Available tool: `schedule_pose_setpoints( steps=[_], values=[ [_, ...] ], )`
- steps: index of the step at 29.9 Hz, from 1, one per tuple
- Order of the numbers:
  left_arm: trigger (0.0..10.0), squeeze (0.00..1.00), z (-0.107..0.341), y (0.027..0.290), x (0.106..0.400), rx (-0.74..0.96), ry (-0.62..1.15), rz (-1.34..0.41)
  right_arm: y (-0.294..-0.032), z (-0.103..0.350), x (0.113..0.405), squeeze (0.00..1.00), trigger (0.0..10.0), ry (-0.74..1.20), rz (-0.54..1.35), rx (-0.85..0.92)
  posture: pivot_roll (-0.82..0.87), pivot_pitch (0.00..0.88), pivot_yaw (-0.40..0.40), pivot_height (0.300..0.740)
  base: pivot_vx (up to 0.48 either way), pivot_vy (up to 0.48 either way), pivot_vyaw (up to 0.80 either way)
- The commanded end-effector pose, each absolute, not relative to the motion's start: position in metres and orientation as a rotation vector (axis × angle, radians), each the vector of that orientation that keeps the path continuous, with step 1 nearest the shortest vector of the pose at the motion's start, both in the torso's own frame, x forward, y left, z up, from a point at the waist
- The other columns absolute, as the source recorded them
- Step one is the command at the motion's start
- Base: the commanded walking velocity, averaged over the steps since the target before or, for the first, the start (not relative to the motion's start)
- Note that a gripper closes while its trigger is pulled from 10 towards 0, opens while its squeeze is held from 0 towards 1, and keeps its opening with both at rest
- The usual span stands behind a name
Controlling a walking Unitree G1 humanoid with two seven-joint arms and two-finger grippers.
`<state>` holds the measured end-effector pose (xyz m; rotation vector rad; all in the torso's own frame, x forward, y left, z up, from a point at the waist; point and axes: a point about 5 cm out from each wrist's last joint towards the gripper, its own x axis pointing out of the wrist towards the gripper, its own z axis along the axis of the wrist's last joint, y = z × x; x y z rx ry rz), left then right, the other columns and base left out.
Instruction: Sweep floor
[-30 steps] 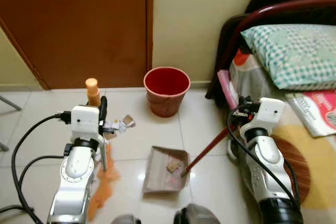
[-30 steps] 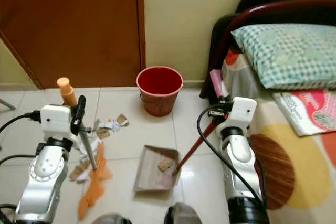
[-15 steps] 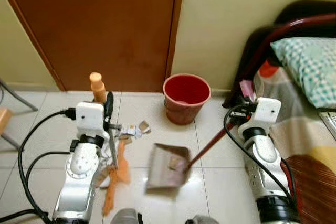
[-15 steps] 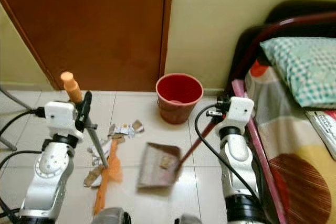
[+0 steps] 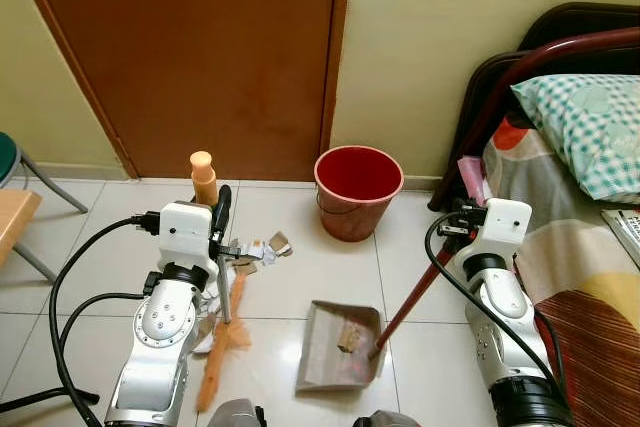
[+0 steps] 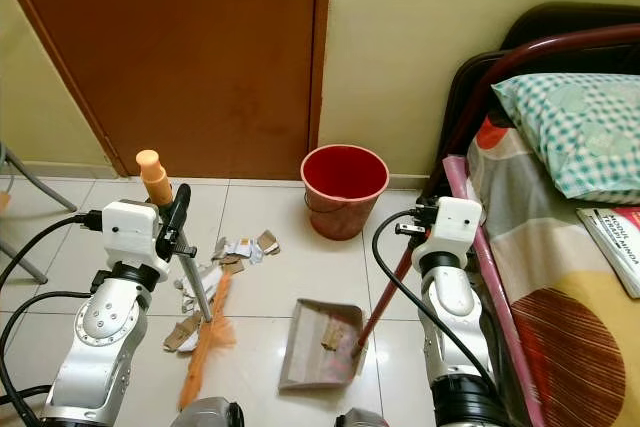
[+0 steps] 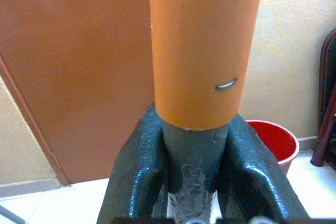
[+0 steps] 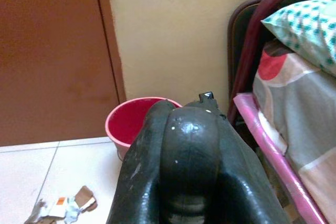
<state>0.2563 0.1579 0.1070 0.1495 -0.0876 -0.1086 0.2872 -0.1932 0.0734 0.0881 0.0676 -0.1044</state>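
My left gripper (image 5: 222, 219) is shut on the broom's grey shaft just below its orange grip (image 5: 203, 175); in the left wrist view both fingers (image 7: 137, 174) clamp that shaft. The orange bristles (image 5: 222, 352) rest on the tiles beside a heap of paper and cardboard scraps (image 5: 255, 249). My right gripper (image 5: 456, 232) is shut on the long red handle (image 5: 410, 292) of the brown dustpan (image 5: 332, 359), which lies flat on the floor with one cardboard scrap (image 5: 349, 337) in it. A red bucket (image 5: 358, 190) stands by the wall beyond the dustpan.
A brown door (image 5: 190, 47) fills the wall ahead. A bed with a checked pillow (image 5: 585, 127) and a dark red frame (image 5: 500, 97) stands close on the right. A stool's leg and wooden edge (image 5: 20, 209) are at the far left. Black cables hang from both arms.
The camera has swung left, so the door now takes more of the view. The dustpan, blurred half a second ago, now lies still on the tiles. Both grips are unchanged.
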Motion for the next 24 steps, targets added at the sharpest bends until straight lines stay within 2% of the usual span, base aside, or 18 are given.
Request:
schedule_pose_setpoints(
  steps=[1, 19, 24],
  values=[
    [10.0, 0.0, 0.1095, 0.1597, 0.2578, 0.171, -0.095, -0.106, -0.194, 0.0831, 0.2928, 0.0, 10.0, 0.017, -0.111, 0.097, 0.13, 0.027, -0.029, 0.74, 0.0, 0.0, 0.0],
    [10.0, 0.0, 0.1076, 0.155, 0.2548, 0.167, -0.091, -0.107, -0.1909, 0.0793, 0.2926, 0.0, 10.0, 0.032, -0.094, 0.098, 0.13, 0.037, -0.053, 0.74, 0.0, 0.0, 0.0],
    [10.0, 0.0, 0.1116, 0.1515, 0.2565, 0.169, -0.108, -0.119, -0.1903, 0.0813, 0.2941, 0.0, 10.0, 0.032, -0.087, 0.096, 0.08, 0.048, -0.058, 0.74, 0.053, 0.0, 0.0]
  ],
)
